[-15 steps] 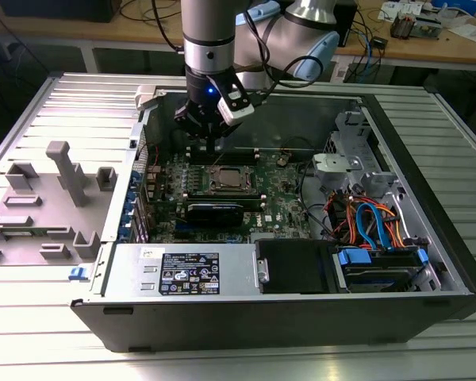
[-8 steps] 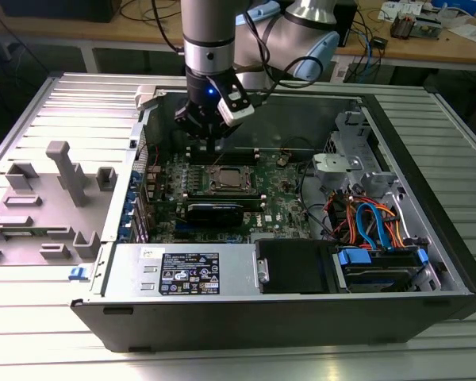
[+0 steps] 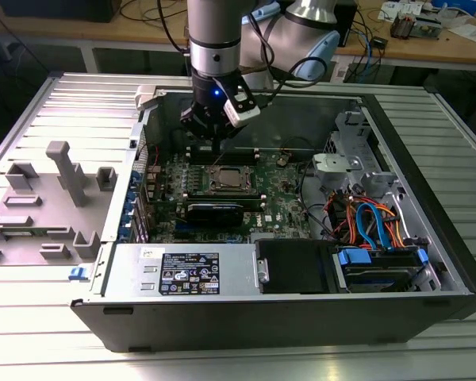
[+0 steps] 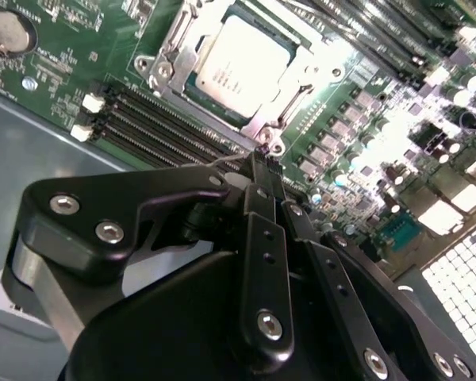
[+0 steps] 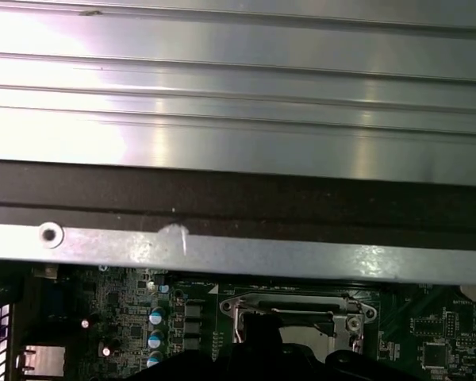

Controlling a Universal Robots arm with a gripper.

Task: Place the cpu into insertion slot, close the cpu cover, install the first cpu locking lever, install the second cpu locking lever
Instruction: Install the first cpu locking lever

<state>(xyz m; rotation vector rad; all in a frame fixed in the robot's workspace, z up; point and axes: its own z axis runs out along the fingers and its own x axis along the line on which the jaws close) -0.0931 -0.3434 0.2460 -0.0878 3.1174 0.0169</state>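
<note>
While I hang low inside the open computer case [image 3: 262, 325], which lies on its side on the ribbed metal counter [image 3: 460, 119], my hand [image 3: 211, 136] sits just above the far edge of the green motherboard [image 3: 285, 202]. That board fills the case floor. The cpu [image 3: 225, 180] rests in the insertion slot [image 4: 155, 70], dull silver top up. The cpu cover [image 4: 301, 70] lies flat around it, framing the chip through its window.

In the second wrist view my hand [image 4: 263, 159] is clenched, its black tips pressed together just beside one corner of the slot. A thin wire lever [image 4: 226, 161] runs up to those tips and touches them. I cannot tell whether it is pinched between them. Long black memory slots [image 4: 166, 119] lie between my hand and the chip.

Elsewhere the case holds a black card [image 3: 214, 211] just in front of the slot, a silver power supply box [image 3: 182, 274] along the near wall, and a bundle of blue and orange cables [image 3: 373, 222] over a drive bay at the exterior view's right.

Outside the case, at the exterior view's left, a grey moulded fixture [image 3: 59, 182] stands on the counter, well apart from my hand.
</note>
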